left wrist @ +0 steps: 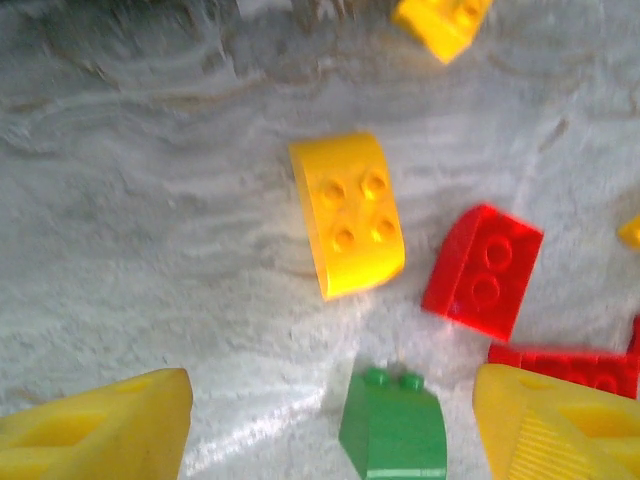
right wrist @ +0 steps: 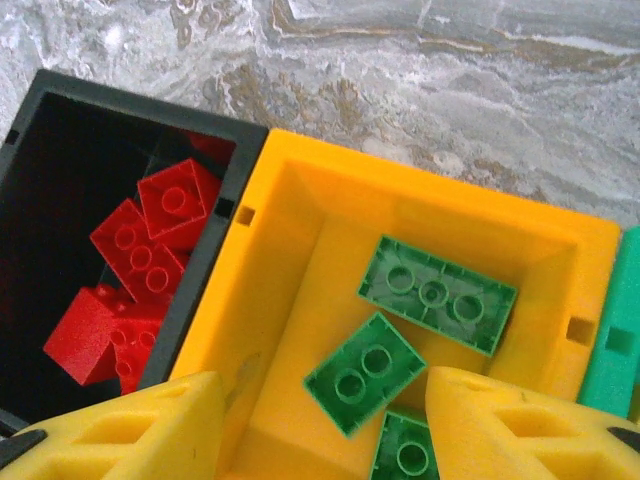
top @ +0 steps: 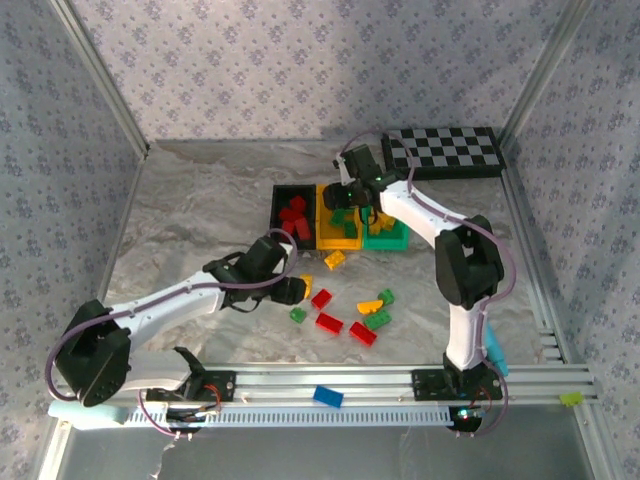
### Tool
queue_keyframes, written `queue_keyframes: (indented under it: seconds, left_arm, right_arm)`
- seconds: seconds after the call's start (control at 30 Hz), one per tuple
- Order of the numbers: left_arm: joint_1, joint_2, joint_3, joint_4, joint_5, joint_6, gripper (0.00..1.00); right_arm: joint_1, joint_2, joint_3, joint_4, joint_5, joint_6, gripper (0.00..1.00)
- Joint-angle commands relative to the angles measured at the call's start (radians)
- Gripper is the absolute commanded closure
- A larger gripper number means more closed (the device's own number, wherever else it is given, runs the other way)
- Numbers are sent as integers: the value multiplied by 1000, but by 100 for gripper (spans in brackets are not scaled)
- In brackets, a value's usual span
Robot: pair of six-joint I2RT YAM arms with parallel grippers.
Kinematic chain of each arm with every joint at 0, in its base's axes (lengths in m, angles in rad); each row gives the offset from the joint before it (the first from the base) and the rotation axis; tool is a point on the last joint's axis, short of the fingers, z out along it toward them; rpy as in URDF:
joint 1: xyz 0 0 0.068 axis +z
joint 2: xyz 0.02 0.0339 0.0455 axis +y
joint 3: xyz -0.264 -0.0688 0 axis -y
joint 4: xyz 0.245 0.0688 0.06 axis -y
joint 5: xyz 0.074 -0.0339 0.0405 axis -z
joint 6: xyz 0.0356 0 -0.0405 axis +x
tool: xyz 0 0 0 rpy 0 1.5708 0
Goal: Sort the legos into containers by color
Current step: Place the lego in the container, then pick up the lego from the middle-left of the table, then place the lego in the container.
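1. The left claw (left wrist: 330, 390) hovers low over the desk (left wrist: 130, 200), its yellow fingers (left wrist: 100, 430) apart and nothing between them. A green brick (left wrist: 392, 432) lies just short of the gap. A yellow brick (left wrist: 348, 213) lies farther ahead, with a red brick (left wrist: 482, 270) beside it on the right.
2. The loose legos (top: 329, 322), a mix of red, yellow and green, lie scattered on the desk between the two arms, in front of the bins.
3. The containers (top: 337, 243) stand joined in a row behind them.
   - The black bin (right wrist: 150, 105) holds red bricks (right wrist: 130, 260).
   - The yellow-orange bin (right wrist: 290, 200) holds green bricks (right wrist: 437, 293).
   - The green bin (right wrist: 610, 340) closes the row on the right.
4. The right claw (right wrist: 325, 385) hangs over the yellow-orange bin with its fingers spread and empty.
5. The step in hand appears to be a pick by the left arm, though whether it is aiming for the green brick or the yellow one cannot be told.
6. The next move calls for centring on a single brick, lowering, and closing across its sides without nudging its neighbours. Going by the present fill, a green brick would go to the yellow-orange bin and a yellow one probably to the green bin.
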Motion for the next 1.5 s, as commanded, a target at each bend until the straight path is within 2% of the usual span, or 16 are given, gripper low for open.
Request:
queue_keyframes:
  seconds: [0.0, 0.13, 0.3, 0.4, 0.57, 0.7, 0.83, 1.07, 1.37, 1.47]
  left_arm:
    - [-23, -13, -2, -94, 41, 22, 29]
    - [-52, 26, 3, -96, 82, 38, 32]
    - [-109, 153, 84, -144, 124, 89, 34]
    - [-148, 237, 145, -216, 116, 131, 34]
    - [-164, 297, 179, -226, 96, 137, 35]
    - [-164, 316, 179, -220, 81, 134, 44]
    - [-170, 345, 188, -239, 56, 140, 49]
    - [-173, 347, 223, -252, 22, 151, 65]
    - [-171, 251, 296, -258, -44, 172, 67]
    - [-134, 241, 365, -248, -88, 191, 68]
  right_arm:
    - [2, -76, -52, -11, 21, -7, 43]
    - [5, -122, -114, 3, 27, -3, 43]
    - [7, -163, -171, 21, 54, -7, 43]
    - [3, -175, -189, 18, 66, -14, 43]
    - [1, -200, -219, 21, 68, -16, 43]
    - [-2, -223, -251, 26, 79, -20, 44]
    - [-10, -242, -269, 31, 77, -17, 44]
    - [-10, -266, -295, 43, 75, -9, 45]
    - [-12, -353, -402, 53, 87, 7, 45]
    - [-20, -386, -446, 54, 95, 12, 46]
